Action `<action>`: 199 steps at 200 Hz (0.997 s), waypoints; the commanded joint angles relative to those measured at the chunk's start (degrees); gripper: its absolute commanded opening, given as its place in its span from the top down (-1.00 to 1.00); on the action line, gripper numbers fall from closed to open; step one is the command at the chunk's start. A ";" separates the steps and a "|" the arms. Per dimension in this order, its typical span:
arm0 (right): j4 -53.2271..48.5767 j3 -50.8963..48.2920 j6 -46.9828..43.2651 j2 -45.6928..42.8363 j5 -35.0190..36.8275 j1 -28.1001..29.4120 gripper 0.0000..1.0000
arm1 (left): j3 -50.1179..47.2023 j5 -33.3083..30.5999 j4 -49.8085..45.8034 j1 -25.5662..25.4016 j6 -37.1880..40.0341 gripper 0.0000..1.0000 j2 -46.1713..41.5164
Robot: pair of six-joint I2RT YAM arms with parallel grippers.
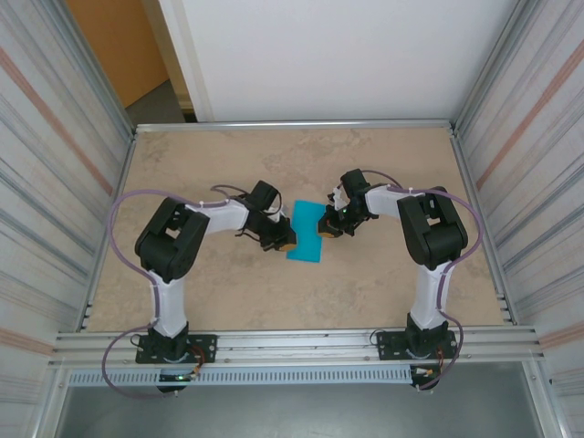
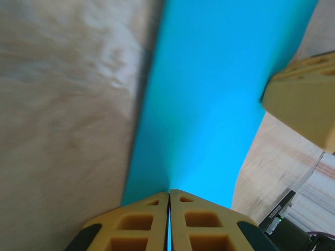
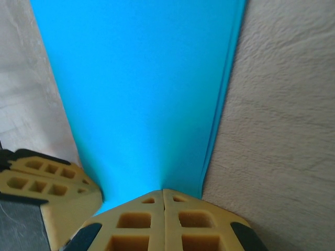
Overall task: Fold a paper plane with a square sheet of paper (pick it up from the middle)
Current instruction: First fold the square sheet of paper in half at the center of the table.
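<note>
The square sheet of paper (image 1: 307,233) is turquoise blue and lies mid-table as a narrow, slightly waisted rectangle between both grippers. My left gripper (image 1: 285,245) is at its left edge, shut on the paper; a blue sliver runs between the closed yellow fingers. In the left wrist view the paper (image 2: 209,94) stretches away from my left gripper (image 2: 169,192). My right gripper (image 1: 327,228) pinches the opposite edge. In the right wrist view the paper (image 3: 141,89) shows two layers along its right edge, and my right gripper (image 3: 163,191) is shut on it.
The beige stone-patterned table (image 1: 228,155) is fenced by a metal frame (image 1: 292,125) with corrugated walls on both sides. The other arm's fingers (image 2: 303,99) (image 3: 47,180) show close by in each wrist view.
</note>
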 commanded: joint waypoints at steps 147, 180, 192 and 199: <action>-9.40 -5.82 0.64 9.14 20.39 -0.06 0.90 | 3.24 0.95 -3.47 -2.12 -0.47 0.78 1.99; -9.92 -5.55 0.65 9.04 20.66 -0.14 0.90 | -0.70 0.56 -5.32 -2.13 0.74 0.78 0.97; -10.09 -5.56 0.81 8.95 20.85 -0.17 0.90 | -2.48 0.12 -6.23 -2.15 1.55 0.79 0.07; -10.24 -5.54 0.89 8.92 20.93 -0.17 0.90 | -3.58 -0.01 -6.44 -2.14 2.00 0.79 -0.53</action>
